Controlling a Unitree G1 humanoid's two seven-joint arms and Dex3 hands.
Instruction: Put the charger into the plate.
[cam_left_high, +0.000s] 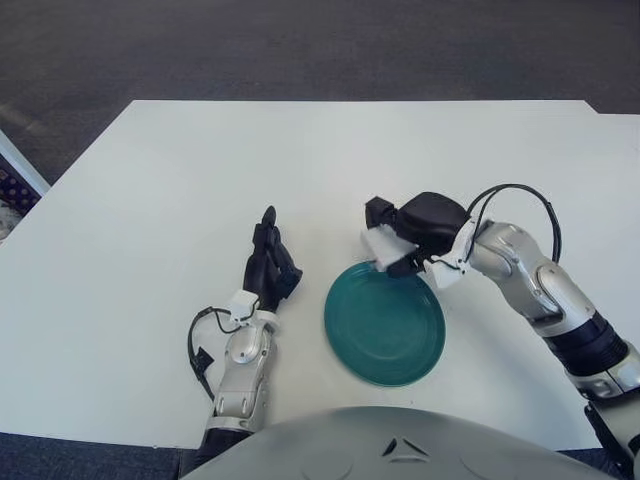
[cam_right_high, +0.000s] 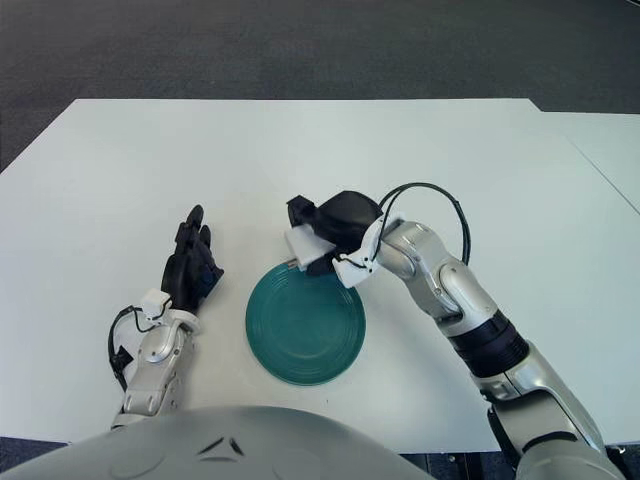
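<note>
The right hand, black-fingered, is clamped on the charger, a small white boxy block. The charger sits at the far rim of the plate, a round, smooth teal dish on the flat white table; contact with the rim cannot be confirmed. The left hand shows left of the plate, fingers extended together, holding nothing.

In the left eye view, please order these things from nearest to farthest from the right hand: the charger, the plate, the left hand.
1. The charger: held in the right hand, over the plate's far rim.
2. The plate: just below and near side of the right hand.
3. The left hand: farthest, left of the plate, idle.
</note>
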